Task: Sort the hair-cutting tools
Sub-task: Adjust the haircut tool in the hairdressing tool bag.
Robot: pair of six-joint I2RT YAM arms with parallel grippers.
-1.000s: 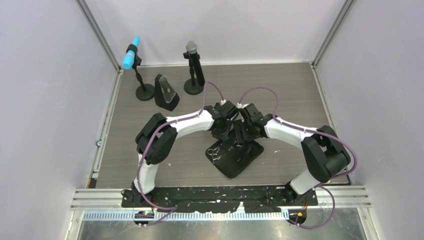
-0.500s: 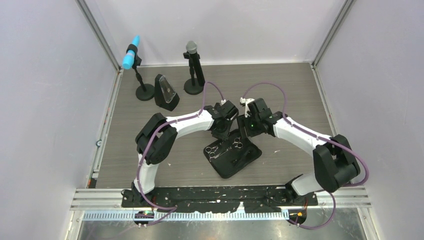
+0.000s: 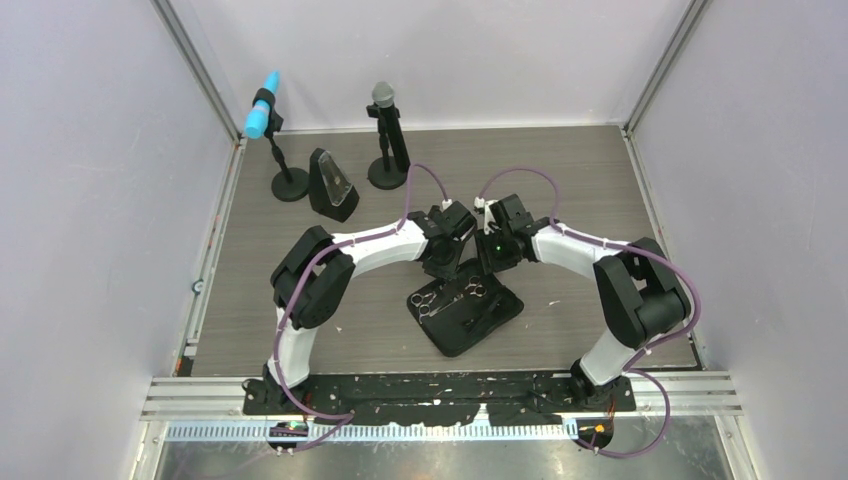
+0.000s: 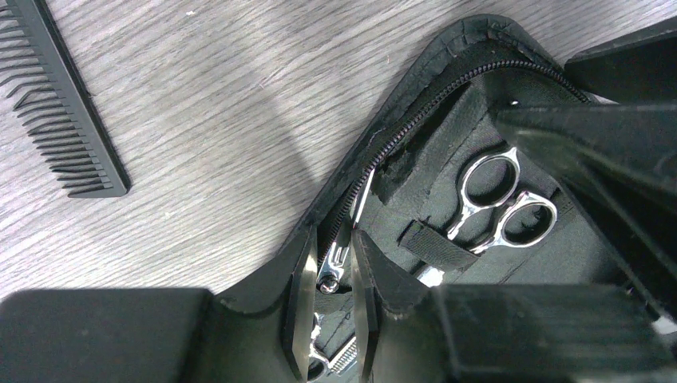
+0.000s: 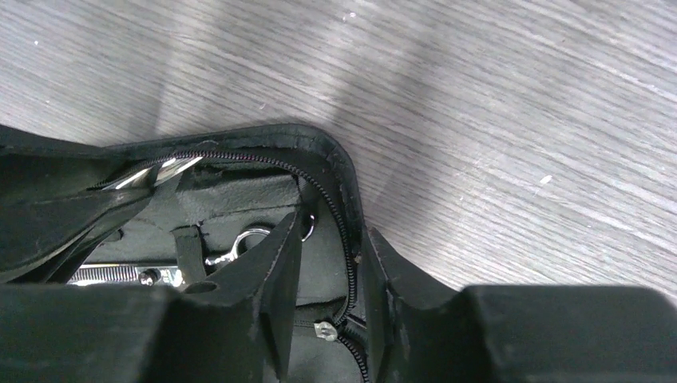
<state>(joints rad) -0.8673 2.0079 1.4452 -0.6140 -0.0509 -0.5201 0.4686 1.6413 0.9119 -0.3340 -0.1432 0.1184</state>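
Note:
The black pouch (image 3: 465,318) lies open mid-table. One pair of silver scissors (image 4: 499,207) sits strapped inside it, and a second pair (image 4: 335,270) lies along the zipper. My left gripper (image 4: 332,235) is shut on the pouch's far-left zippered rim, one finger outside and one inside, with that second pair's metal in the gap. My right gripper (image 5: 334,227) straddles the far-right rim (image 5: 339,187), its jaws still apart with a gap to the inner finger. The black comb (image 4: 68,104) lies on the table beside the pouch. The hair clips are out of view.
Two microphones on round bases stand at the back left, one blue-tipped (image 3: 268,120) and one grey-tipped (image 3: 385,130). A black wedge-shaped stand (image 3: 332,185) is between them. Grey walls enclose the table on three sides.
The right gripper's jaws have narrowed around the pouch's rim, and the right arm has shifted slightly. The left arm and the pouch have stayed put.

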